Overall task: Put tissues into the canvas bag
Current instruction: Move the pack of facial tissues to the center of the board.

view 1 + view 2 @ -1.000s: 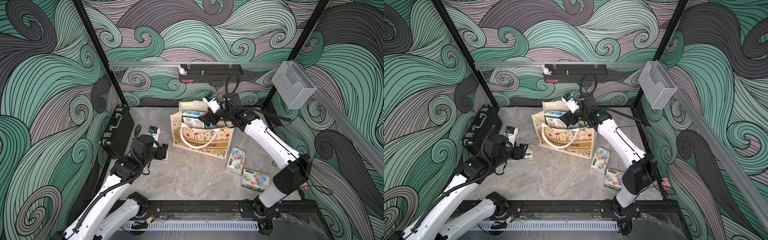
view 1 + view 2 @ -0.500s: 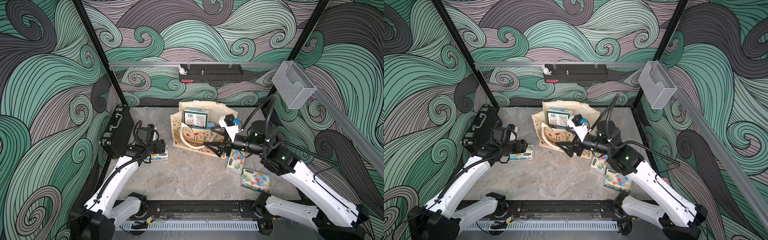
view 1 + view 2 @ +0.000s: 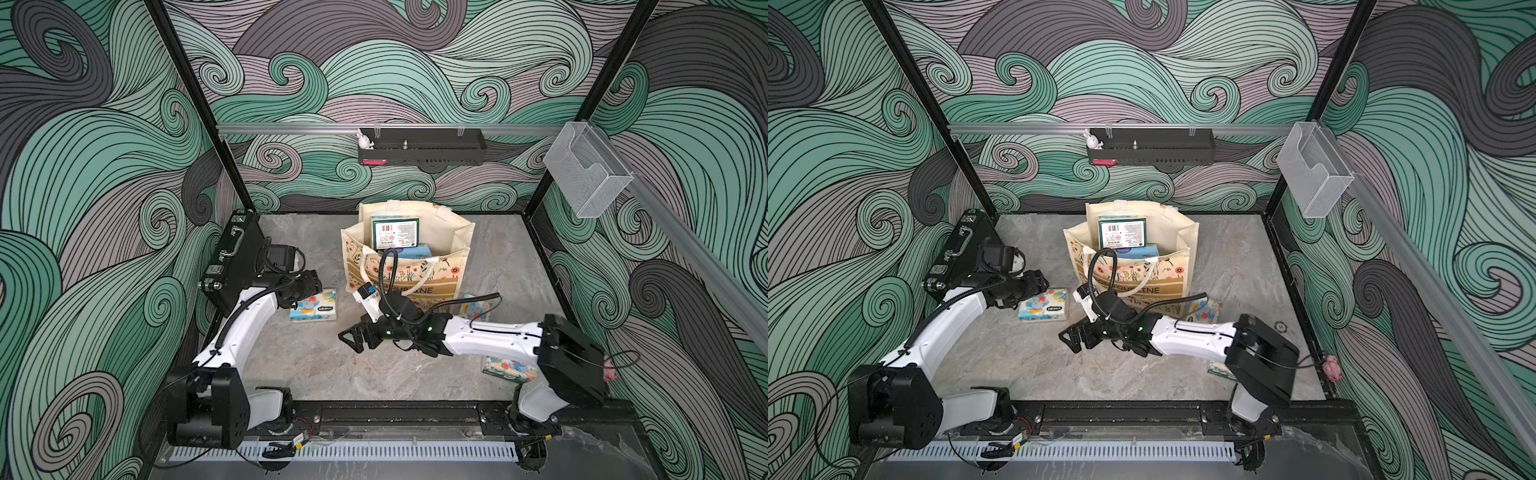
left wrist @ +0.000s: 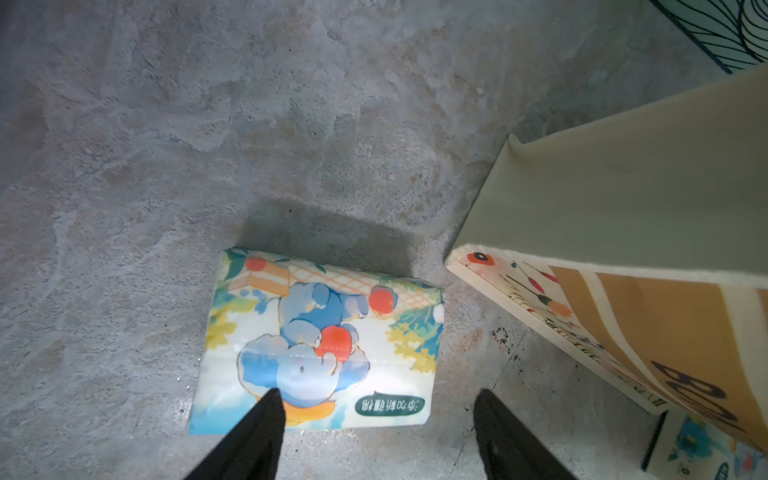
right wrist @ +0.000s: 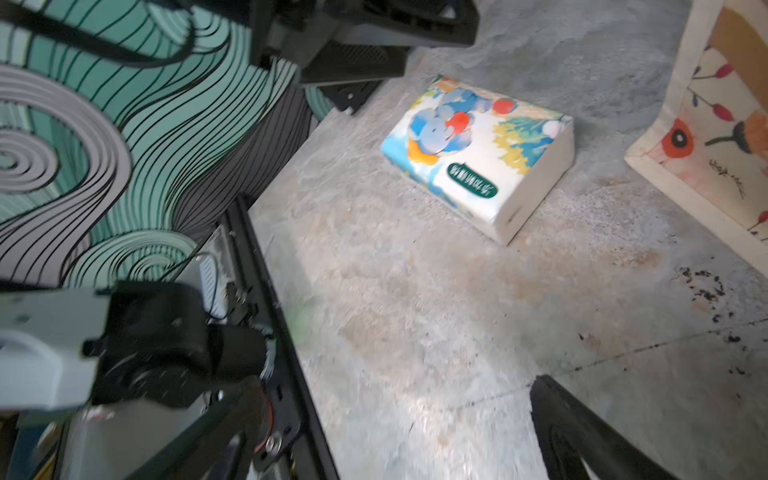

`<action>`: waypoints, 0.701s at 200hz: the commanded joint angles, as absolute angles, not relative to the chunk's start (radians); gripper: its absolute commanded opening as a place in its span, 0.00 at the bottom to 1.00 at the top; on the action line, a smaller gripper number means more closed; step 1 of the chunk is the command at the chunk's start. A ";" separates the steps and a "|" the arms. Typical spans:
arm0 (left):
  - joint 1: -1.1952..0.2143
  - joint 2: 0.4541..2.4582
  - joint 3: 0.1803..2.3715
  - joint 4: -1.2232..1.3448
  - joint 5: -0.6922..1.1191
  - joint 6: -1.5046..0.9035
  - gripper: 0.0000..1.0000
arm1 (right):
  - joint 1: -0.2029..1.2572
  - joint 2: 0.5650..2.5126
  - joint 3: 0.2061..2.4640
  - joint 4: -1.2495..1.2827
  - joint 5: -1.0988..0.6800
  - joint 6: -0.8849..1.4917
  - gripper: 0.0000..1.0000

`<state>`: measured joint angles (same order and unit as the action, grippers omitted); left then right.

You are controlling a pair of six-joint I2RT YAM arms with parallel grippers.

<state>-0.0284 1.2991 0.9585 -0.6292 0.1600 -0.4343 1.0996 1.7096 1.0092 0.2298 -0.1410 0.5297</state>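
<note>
Left fingers [image 4: 249, 440] spread over cartoon tissue pack [image 4: 320, 345]; right fingers [image 5: 582, 424] spread, empty, near canvas bag [image 3: 444, 266].

floral pack [image 3: 505, 369] half hidden beneath right arm [image 3: 490, 337]

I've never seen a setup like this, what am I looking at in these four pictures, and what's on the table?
You see a robot: a white left arm and right arm, each ending in a two-fingered gripper. The two wide pictures come from two cameras overhead; the close-ups from cameras on the wrists. On the grey table stands a canvas bag with tissue packs inside. A black briefcase stands on the robot's left. A cartoon-printed pack lies flat beside the bag; the left gripper is open right by it, not gripping. A light blue pack and a floral pack lie by the right arm. The right gripper is open and empty.
</note>
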 commanded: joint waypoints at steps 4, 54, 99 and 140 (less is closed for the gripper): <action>0.009 1.343 1.017 -0.671 0.191 -0.464 0.74 | 1.095 1.852 1.120 0.356 -0.032 0.595 1.00; 0.065 1.355 0.979 -0.640 0.176 -0.479 0.72 | 1.057 2.056 1.218 0.494 -0.085 0.547 0.91; 0.069 1.401 0.980 -0.643 0.176 -0.476 0.64 | 1.028 2.185 1.311 0.499 -0.178 0.538 0.82; 0.078 1.458 0.968 -0.643 0.162 -0.482 0.58 | 1.026 2.219 1.323 0.510 -0.189 0.521 0.75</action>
<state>0.0650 1.4216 0.9707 -0.6289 0.1699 -0.4709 1.0321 2.2120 1.3163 0.4801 -0.1654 0.5369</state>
